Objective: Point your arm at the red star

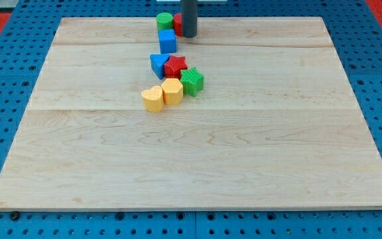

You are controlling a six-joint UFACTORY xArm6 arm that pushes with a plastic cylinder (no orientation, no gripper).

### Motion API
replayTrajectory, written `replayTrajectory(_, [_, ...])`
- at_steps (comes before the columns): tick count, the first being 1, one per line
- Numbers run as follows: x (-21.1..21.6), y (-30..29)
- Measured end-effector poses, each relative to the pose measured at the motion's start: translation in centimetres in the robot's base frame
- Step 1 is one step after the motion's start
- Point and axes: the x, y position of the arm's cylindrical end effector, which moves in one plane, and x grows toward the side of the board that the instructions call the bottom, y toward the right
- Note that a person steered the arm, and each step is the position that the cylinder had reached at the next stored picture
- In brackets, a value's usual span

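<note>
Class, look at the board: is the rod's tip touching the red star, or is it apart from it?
Apart. The camera view shows my tip near the view's top, with bare board and the blue cube lying between it and the red star.

red star (175, 66), green star (192, 81), blue cube (168, 42), two yellow blocks (163, 93), pale wood board (191, 153)

1. The scene is evenly and brightly lit from overhead; no dim corners are seen.
2. Only short, soft shadows are cast beneath the blocks on the counter (191, 153).
3. No strong glare is seen on the pale wood.
4. Focus is held throughout; the wood grain is resolved, though fine detail is softened by low resolution.
</note>
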Motion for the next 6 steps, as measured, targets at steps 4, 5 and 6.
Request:
replayTrajectory(4, [5.1, 1.5])
replayTrajectory(5, [5.1, -0.5])
replayTrajectory(6, [5.3, -0.6])
